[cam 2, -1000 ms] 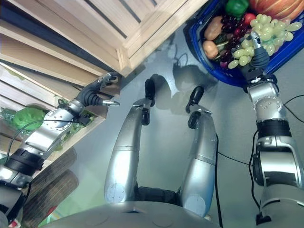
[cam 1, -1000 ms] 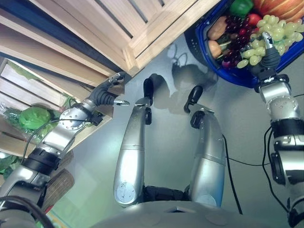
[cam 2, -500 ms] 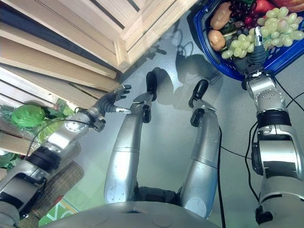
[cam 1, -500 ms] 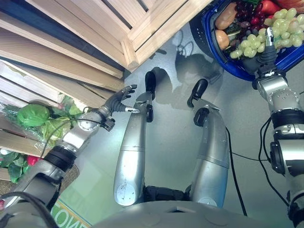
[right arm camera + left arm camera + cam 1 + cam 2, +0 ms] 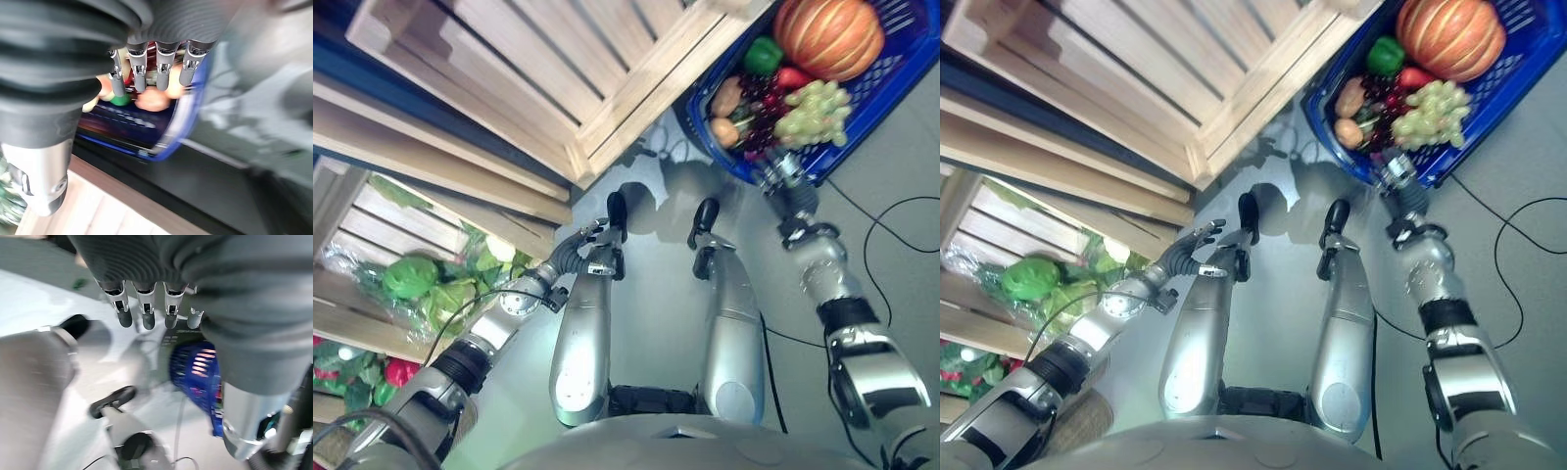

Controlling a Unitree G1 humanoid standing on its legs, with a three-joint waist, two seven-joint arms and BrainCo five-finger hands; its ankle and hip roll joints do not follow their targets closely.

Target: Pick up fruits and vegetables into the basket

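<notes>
Blue plastic basket (image 5: 891, 73) on the grey floor (image 5: 656, 294) holds pumpkin (image 5: 827, 34), green grapes (image 5: 813, 110). Right hand (image 5: 781, 174) at its rim, left hand (image 5: 576, 253) beside wooden crate (image 5: 558, 69); both with fingers straight, empty.

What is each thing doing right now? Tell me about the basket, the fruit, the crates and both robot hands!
Basket: on the floor, loaded with produce.
Pumpkin: lying in the basket.
Green grapes: in the basket, beside the pumpkin.
Green pepper: in the basket.
Wooden crate: resting above the floor.
Leafy greens: lying on the wooden shelf.
Left hand: open, holding nothing.
Right hand: at the basket's rim, fingers straight, holding nothing.
</notes>
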